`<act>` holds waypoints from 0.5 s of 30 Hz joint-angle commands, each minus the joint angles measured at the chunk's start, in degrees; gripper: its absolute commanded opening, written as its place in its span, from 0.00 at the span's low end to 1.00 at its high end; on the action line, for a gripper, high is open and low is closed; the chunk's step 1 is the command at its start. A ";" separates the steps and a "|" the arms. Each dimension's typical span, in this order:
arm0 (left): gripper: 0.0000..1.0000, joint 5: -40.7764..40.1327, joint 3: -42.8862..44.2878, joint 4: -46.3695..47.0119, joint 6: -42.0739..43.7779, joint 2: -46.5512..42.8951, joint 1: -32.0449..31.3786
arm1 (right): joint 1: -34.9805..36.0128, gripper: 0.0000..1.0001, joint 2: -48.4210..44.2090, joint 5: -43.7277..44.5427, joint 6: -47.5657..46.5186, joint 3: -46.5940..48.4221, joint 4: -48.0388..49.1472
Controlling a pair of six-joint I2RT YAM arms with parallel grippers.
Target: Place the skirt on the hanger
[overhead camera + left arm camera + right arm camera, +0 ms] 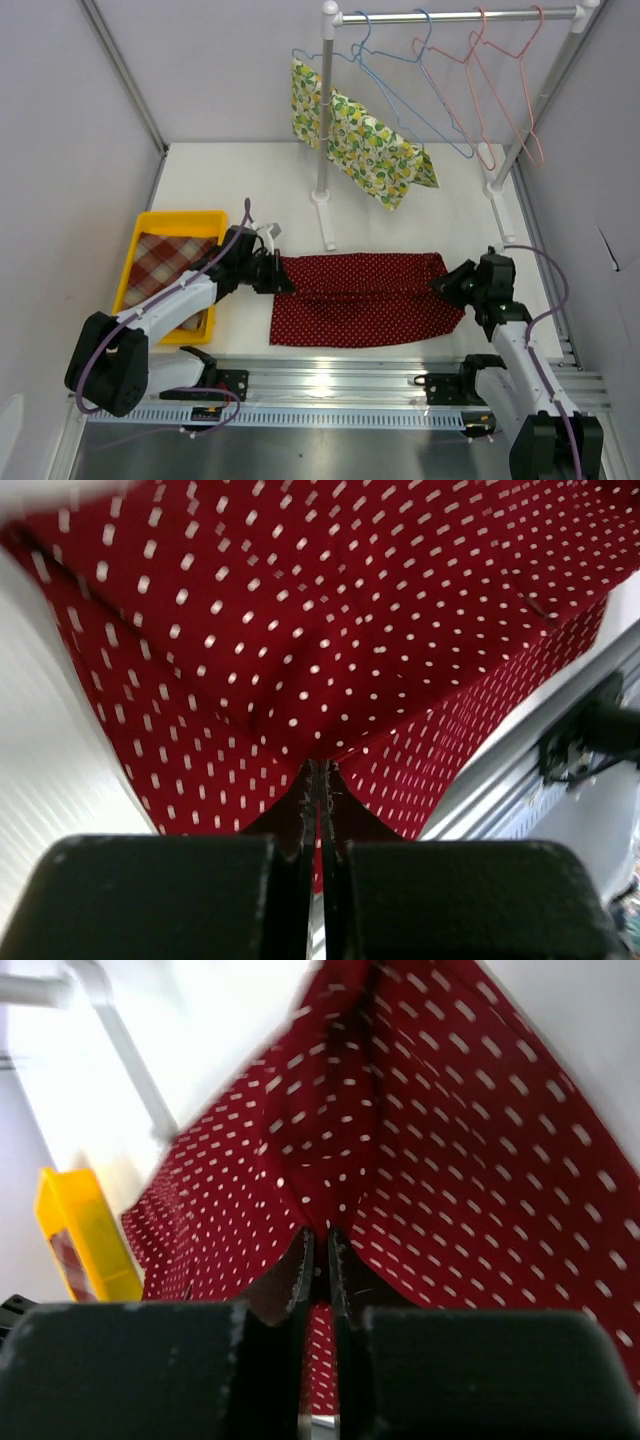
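Note:
The skirt [365, 298] is dark red with white dots and is stretched between my two grippers just above the white table. My left gripper [275, 275] is shut on its left edge; in the left wrist view the cloth [330, 620] runs into the closed gripper [320, 775]. My right gripper [447, 281] is shut on its right edge; in the right wrist view the cloth [400, 1150] is pinched in the gripper [320, 1240]. Several empty wire hangers, blue [400, 90] and pink [500, 95], hang on the rail [460, 15] at the back.
A yellow-green lemon-print cloth [365, 145] hangs on a blue hanger by the rack's left post [322, 130]. A yellow bin [150, 255] holding a plaid cloth [165, 262] stands at the left. The rack's right post [525, 130] stands at the back right.

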 commanded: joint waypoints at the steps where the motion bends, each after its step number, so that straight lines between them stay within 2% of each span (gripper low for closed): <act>1: 0.00 -1.96 -2.86 4.42 -3.58 -3.90 -0.90 | -0.43 0.16 -4.96 0.35 2.34 -3.55 -1.98; 2: 0.01 -2.40 -3.30 3.02 -3.49 -4.08 -0.99 | -0.34 0.21 -5.92 -0.26 2.34 -3.90 -2.42; 3: 0.06 -2.58 -3.30 2.48 -3.05 -4.51 -0.99 | -0.34 0.28 -6.19 -0.53 2.25 -3.99 -3.21; 4: 0.22 -2.66 -3.48 2.04 -2.88 -5.21 -0.99 | -0.26 0.44 -6.54 -0.53 1.90 -3.56 -4.09; 7: 0.39 -3.45 -1.47 -0.77 -1.74 -8.99 -0.99 | -0.26 0.66 -8.83 0.60 1.03 -1.98 -7.34; 10: 0.53 -3.55 2.48 -4.20 -0.33 -10.49 -0.99 | -0.52 0.74 -10.24 3.68 -0.64 1.54 -11.21; 15: 0.56 -2.32 8.63 -7.18 1.16 -11.11 -1.25 | -0.61 0.74 -6.47 4.38 -3.10 9.53 -12.01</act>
